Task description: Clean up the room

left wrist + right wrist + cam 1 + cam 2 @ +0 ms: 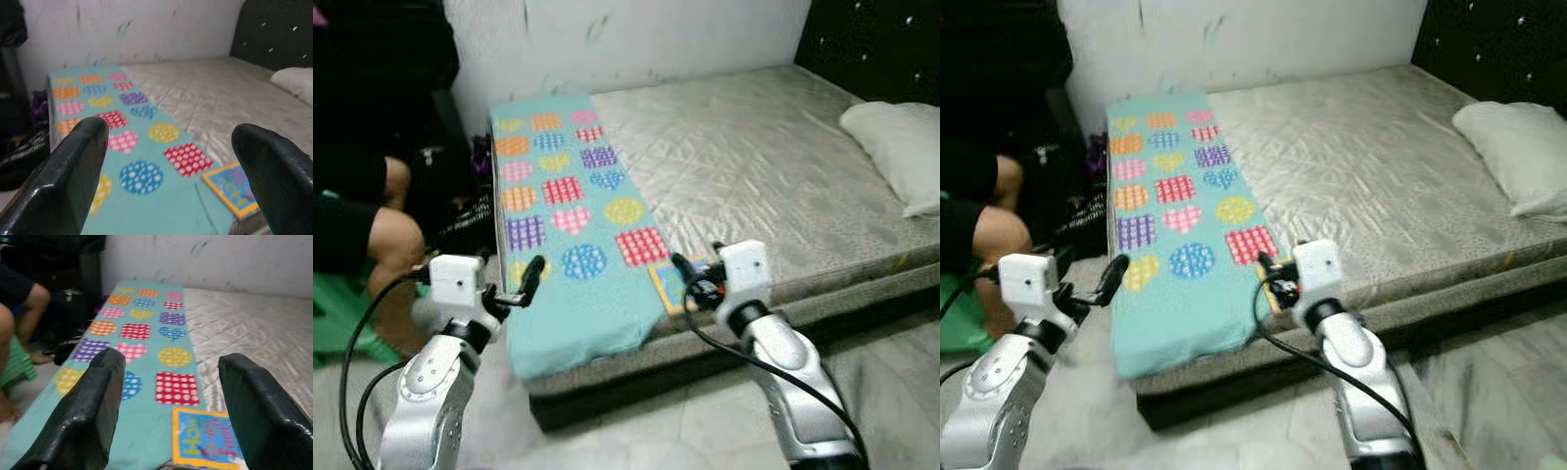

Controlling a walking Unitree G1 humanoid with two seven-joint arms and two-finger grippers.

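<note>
A teal blanket [570,240] printed with coloured hearts, squares and circles lies folded along the left side of the bed [754,157]. A book [205,438] with a blue cover and yellow border rests at the bed's front edge, partly on the blanket. My right gripper [689,278] is open, hovering just above and in front of the book. My left gripper [529,278] is open too, held near the blanket's front left corner with nothing between its fingers. In the wrist views, the left gripper [168,132] and the right gripper [168,363] both show wide-apart fingers.
A white pillow [901,147] lies at the bed's right, by a dark tufted headboard [871,39]. A person [372,220] sits on a green stool [337,318] at the left. Dark bags [465,220] lie on the floor between the person and the bed.
</note>
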